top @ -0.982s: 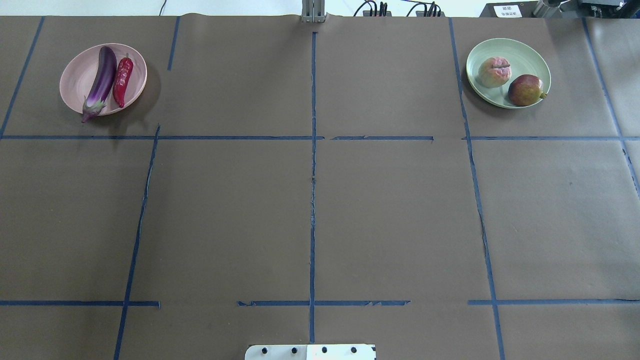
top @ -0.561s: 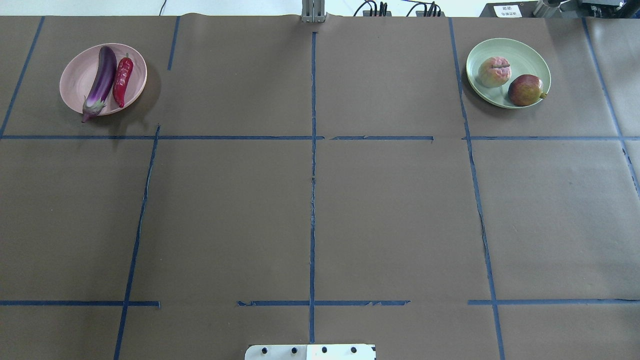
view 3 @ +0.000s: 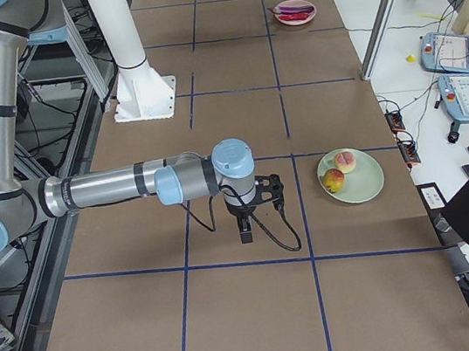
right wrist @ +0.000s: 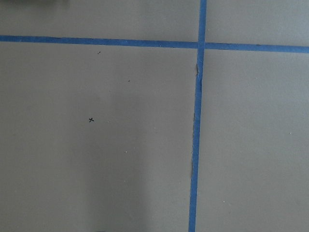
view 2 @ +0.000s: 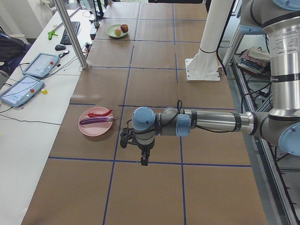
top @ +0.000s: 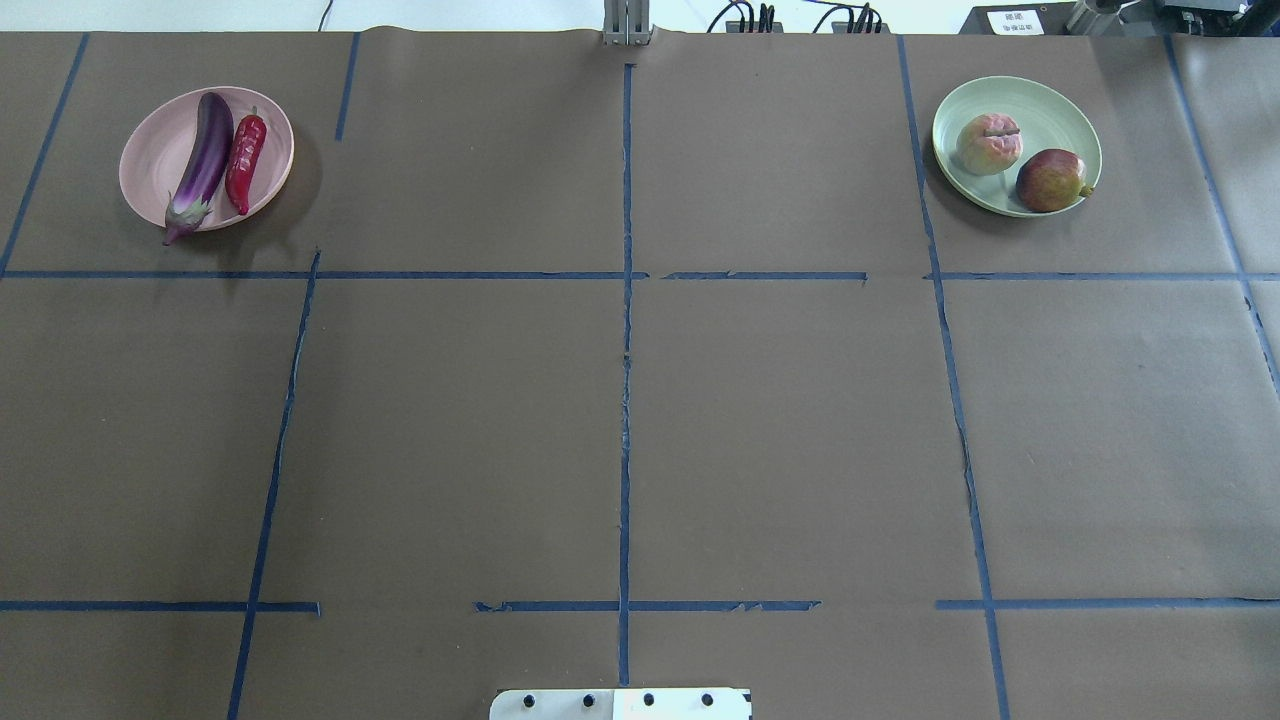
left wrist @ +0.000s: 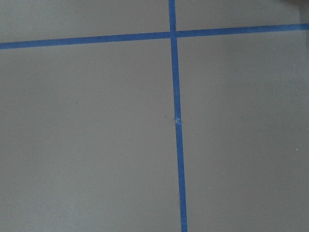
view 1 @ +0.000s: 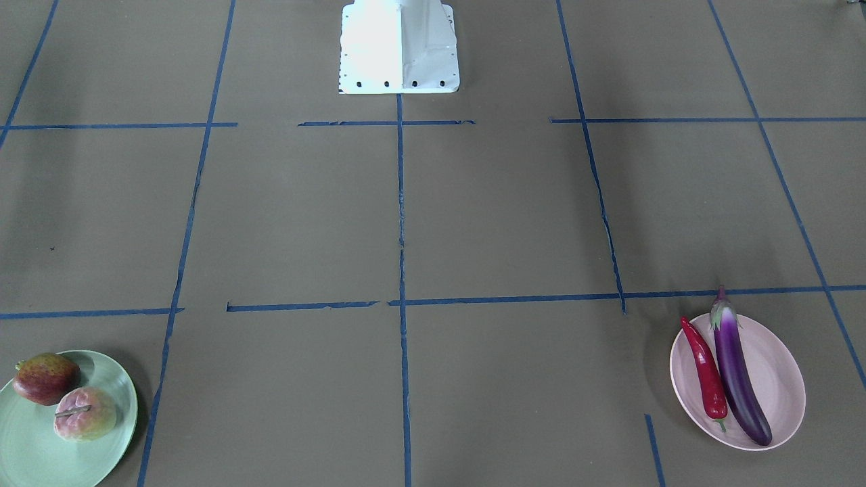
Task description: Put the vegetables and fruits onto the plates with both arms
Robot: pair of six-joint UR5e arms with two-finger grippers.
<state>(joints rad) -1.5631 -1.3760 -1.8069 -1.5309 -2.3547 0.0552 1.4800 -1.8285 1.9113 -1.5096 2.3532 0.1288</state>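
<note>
Left hand (view 2: 144, 161) hangs over the brown paper-covered table (top: 780, 430), its fingers spread or pressed together, I cannot tell. Far left, the pale pink ridged plate (top: 150, 160) carries the long glossy purple eggplant (top: 207, 155), curved red chili pepper (top: 245, 160) just beside it. Far right, the pale mint green plate (top: 1060, 115) holds the pink-yellow round fruit (top: 988, 143) and the dark red-green round fruit (top: 1050, 180). Right hand (view 3: 244, 230): grip unreadable too. Nothing has shifted this past second, so the job looks done.
</note>
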